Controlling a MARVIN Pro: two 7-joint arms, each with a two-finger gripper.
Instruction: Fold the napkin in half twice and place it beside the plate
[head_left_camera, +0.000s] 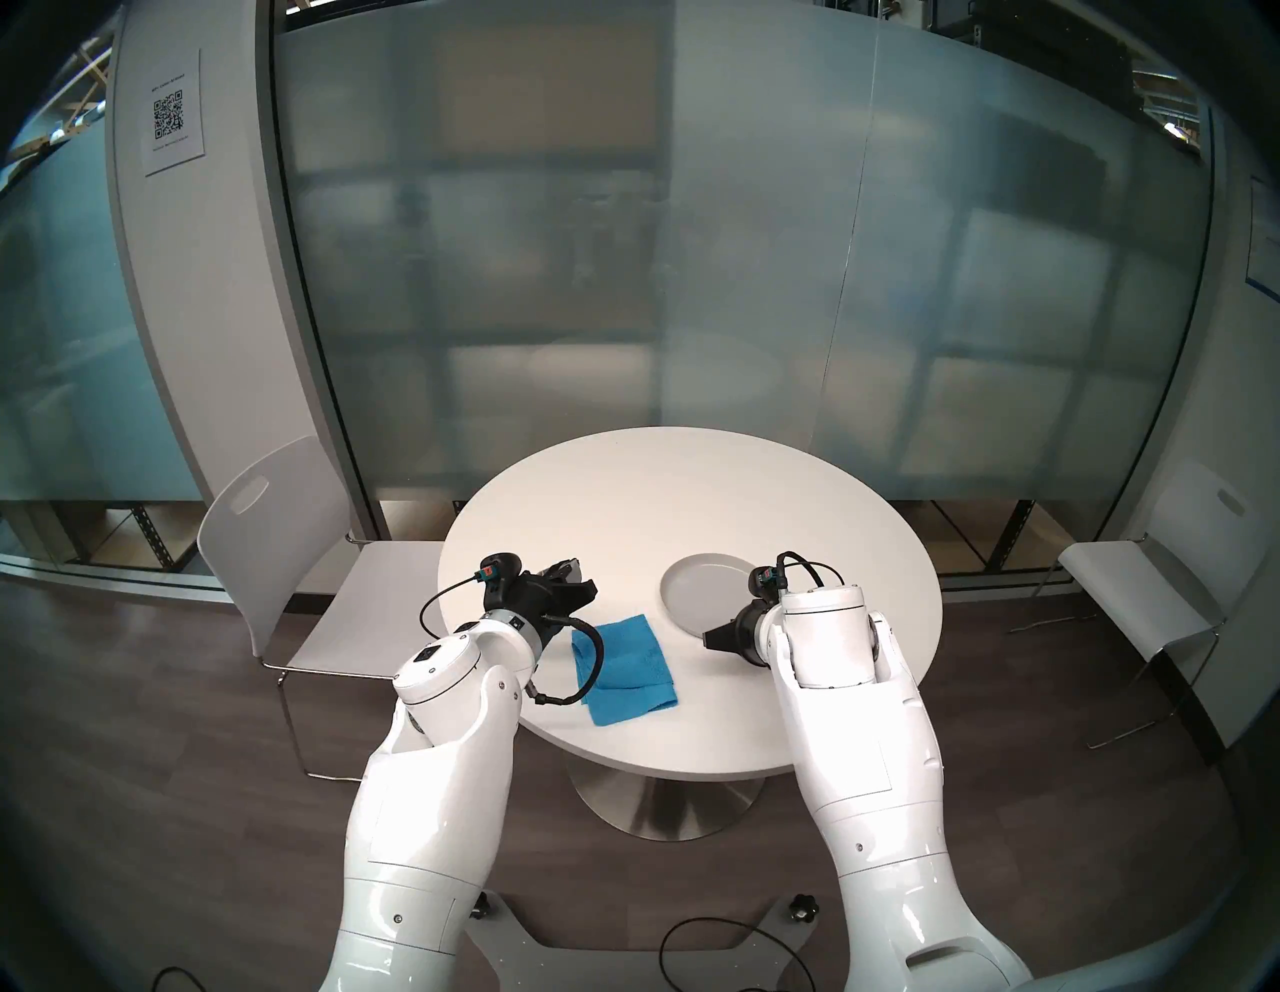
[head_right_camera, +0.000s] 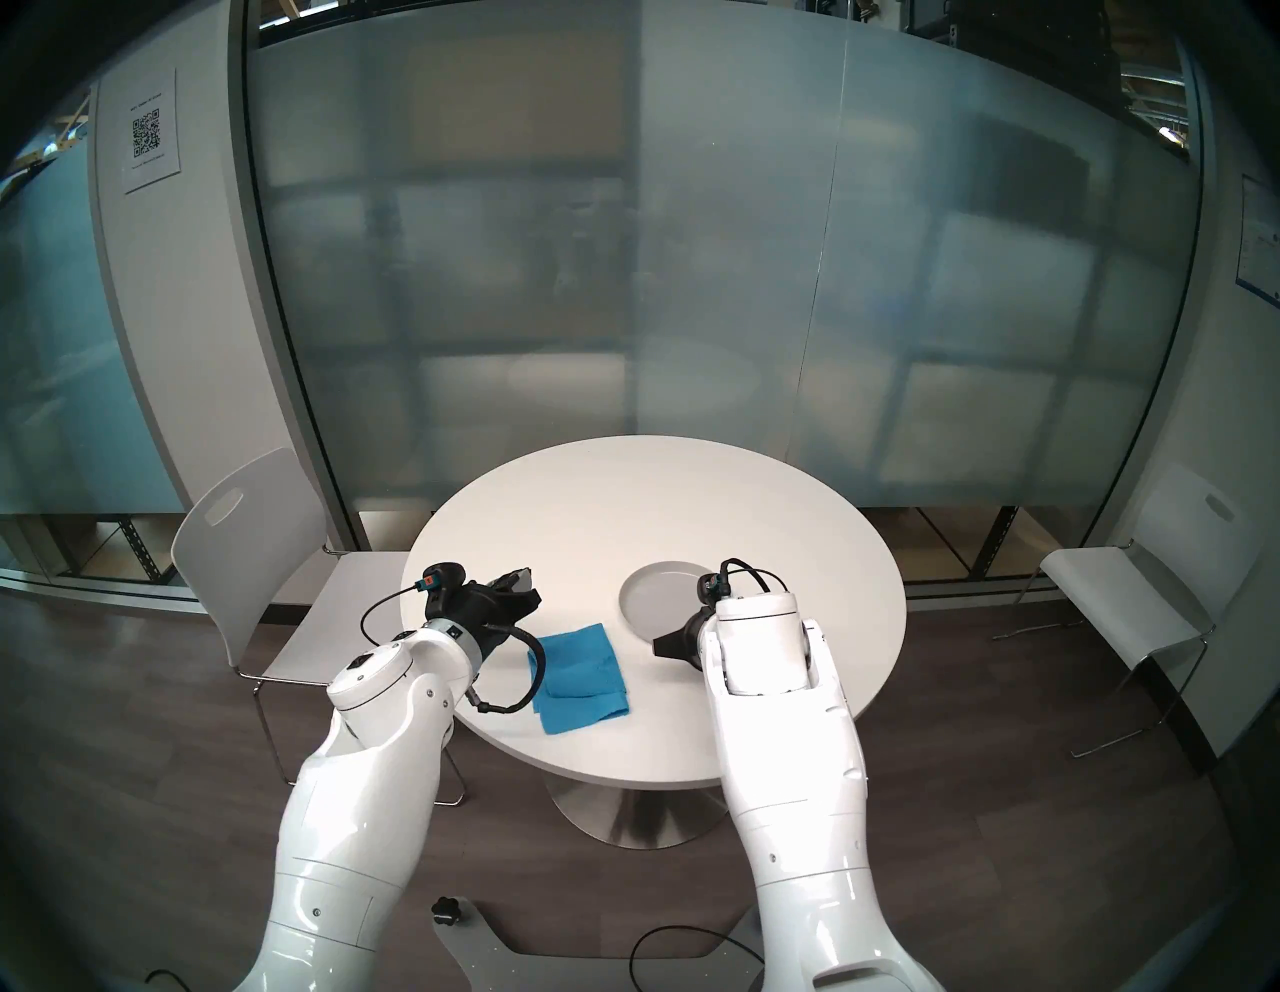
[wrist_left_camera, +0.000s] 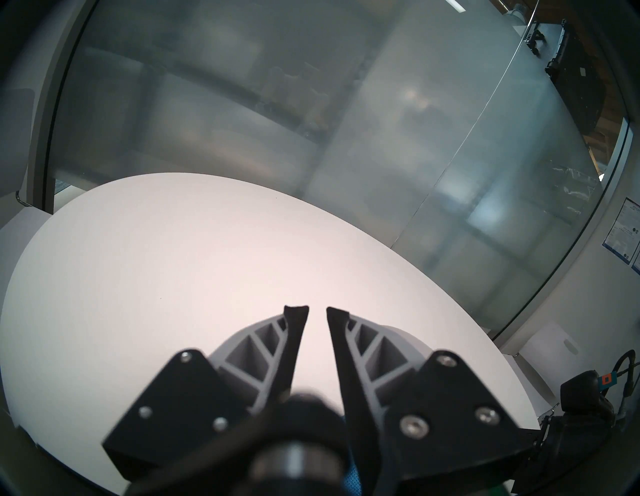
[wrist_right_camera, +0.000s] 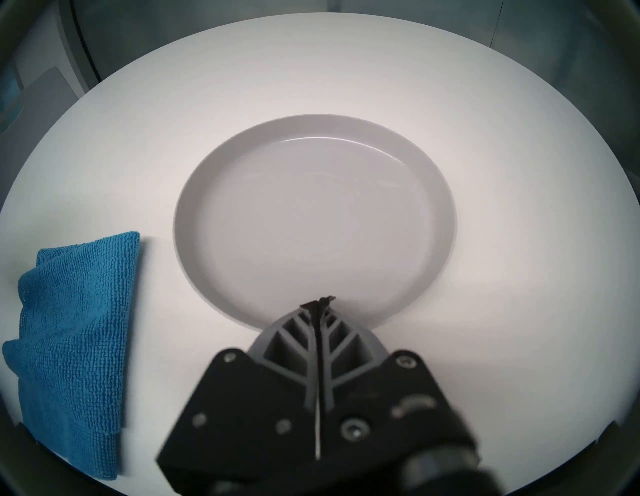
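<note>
The blue napkin (head_left_camera: 627, 668) lies folded in layers on the round white table (head_left_camera: 692, 499), just left of the light-grey plate (head_left_camera: 699, 589). It also shows in the right wrist view (wrist_right_camera: 74, 343), left of the plate (wrist_right_camera: 311, 214), with a small gap between them. My left gripper (head_left_camera: 582, 578) is open and empty above the table, beyond the napkin's far left corner; in its wrist view its fingertips (wrist_left_camera: 296, 313) stand slightly apart. My right gripper (wrist_right_camera: 318, 303) is shut and empty at the plate's near rim (head_left_camera: 710, 641).
A white chair (head_left_camera: 277, 554) stands at the table's left and another (head_left_camera: 1150, 589) at the right. A frosted glass wall (head_left_camera: 692, 277) runs behind the table. A black cable (head_left_camera: 589, 665) from my left wrist hangs over the napkin's left edge.
</note>
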